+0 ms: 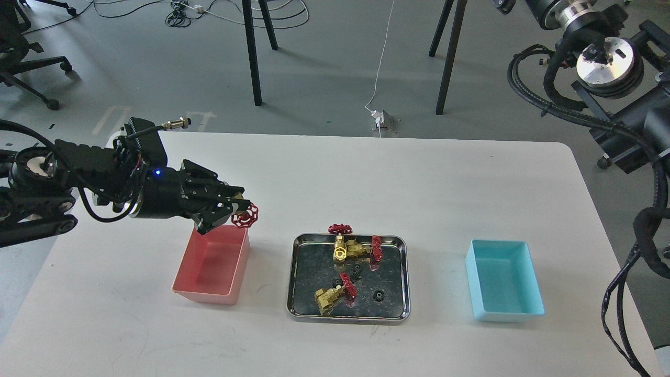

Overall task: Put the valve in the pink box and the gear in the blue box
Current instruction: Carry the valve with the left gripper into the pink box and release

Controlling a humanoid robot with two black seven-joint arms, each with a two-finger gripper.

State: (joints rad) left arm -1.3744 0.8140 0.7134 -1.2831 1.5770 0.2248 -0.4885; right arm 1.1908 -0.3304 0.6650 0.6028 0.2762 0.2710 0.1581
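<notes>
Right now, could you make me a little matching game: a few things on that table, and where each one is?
Things:
1. valve
2. gear
3. pink box
4. blue box

Places:
A. on the steel tray
B. right of the tray
C. held in the left arm's fingers
D. left of the tray

Pairs: 1-C, 2-A, 3-D, 4-B

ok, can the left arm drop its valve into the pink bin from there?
Probably yes: the left gripper holds the red-wheeled brass valve just above the salmon-pink plastic bin's open far edge; nothing lies between.
</notes>
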